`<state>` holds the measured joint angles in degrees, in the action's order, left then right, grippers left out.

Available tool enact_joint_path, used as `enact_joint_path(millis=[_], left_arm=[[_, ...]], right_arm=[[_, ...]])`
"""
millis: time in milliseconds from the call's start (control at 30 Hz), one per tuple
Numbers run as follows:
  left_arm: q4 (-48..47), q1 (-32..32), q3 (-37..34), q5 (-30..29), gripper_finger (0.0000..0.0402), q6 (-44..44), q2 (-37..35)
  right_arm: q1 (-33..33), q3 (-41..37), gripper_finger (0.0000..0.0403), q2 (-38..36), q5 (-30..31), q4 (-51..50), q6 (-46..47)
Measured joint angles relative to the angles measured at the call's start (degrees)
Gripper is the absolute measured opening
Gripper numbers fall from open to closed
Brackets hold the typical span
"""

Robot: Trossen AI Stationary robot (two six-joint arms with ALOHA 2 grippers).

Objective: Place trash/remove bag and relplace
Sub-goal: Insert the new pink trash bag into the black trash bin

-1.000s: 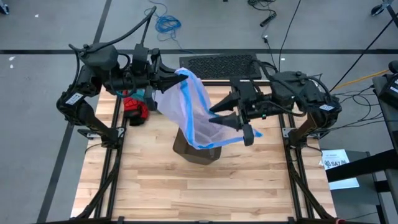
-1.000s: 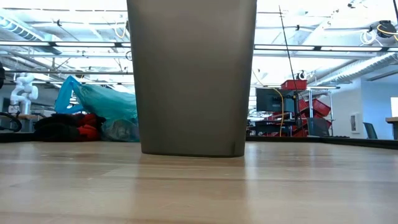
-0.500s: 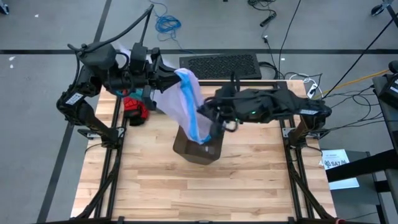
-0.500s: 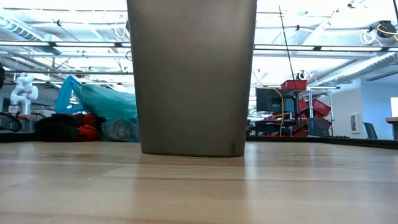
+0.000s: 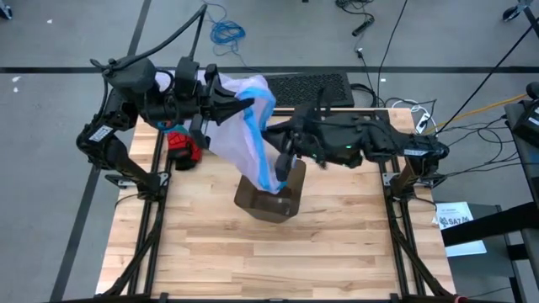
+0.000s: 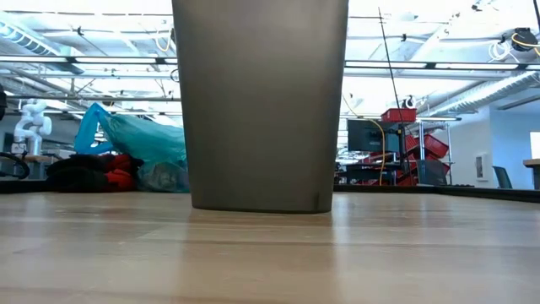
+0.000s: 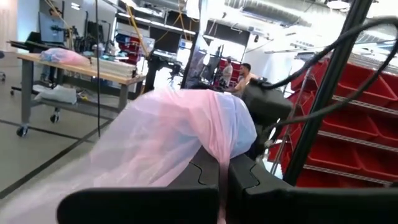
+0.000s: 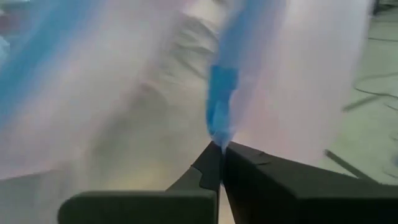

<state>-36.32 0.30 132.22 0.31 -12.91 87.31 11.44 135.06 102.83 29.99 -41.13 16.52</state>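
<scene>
L gripper (image 5: 240, 104) raised at table's back, pinching pink bag (image 5: 244, 135); R gripper (image 5: 282, 164) reaches across, nipping its blue edge (image 8: 221, 99) over the bin (image 5: 271, 200).

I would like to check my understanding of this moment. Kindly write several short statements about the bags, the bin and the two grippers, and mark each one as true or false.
1. The left gripper is shut on the pale pink bag. True.
2. The right gripper hangs open, apart from the pink bag. False: it is shut on the bag's blue edge, above the bin.
3. The bin lies on its side on the table. False: it stands upright, as the low view shows.
4. The teal-green bag lies behind the bin, at the table's far left side, held by neither gripper. True.
5. The pink bag is fully seated inside the bin. False: most of it hangs stretched between the two grippers, above the bin.
</scene>
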Motion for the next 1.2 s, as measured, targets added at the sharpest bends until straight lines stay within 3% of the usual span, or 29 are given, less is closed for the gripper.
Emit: enact_joint_path(millis=[267, 500, 633, 733, 867, 1100, 1200], left_arm=[[-0.1, 0.0, 0.0, 1.0, 0.0000, 0.2, 0.0], [-0.1, 0.0, 0.0, 2.0, 0.0000, 0.1, 0.0], [-0.1, 0.0, 0.0, 2.2, 0.0000, -0.2, 0.0], [-0.1, 0.0, 0.0, 2.6, 0.0000, -0.2, 0.0], [-0.1, 0.0, 0.0, 2.6, 0.0000, -0.2, 0.0], [-0.1, 0.0, 0.0, 2.6, 0.0000, -0.2, 0.0], [-0.1, 0.0, 0.0, 2.6, 0.0000, -0.2, 0.0]], right_arm=[[0.2, -0.1, 0.0015, -3.2, 1.6, -7.9, -1.1], [1.4, -0.1, 0.0112, -8.0, 0.8, -20.8, 0.2], [1.4, 0.0, 0.0173, -10.7, -7.8, -21.3, 1.0], [1.5, 0.0, 0.0193, -10.7, -16.0, -19.8, 1.1], [3.0, 0.0, 0.0161, -8.2, -17.7, -20.0, 1.0], [4.6, -0.1, 0.0018, -4.3, -15.9, -13.4, -2.0], [6.6, -0.1, 0.0016, -4.9, -11.5, -13.6, -4.5]])
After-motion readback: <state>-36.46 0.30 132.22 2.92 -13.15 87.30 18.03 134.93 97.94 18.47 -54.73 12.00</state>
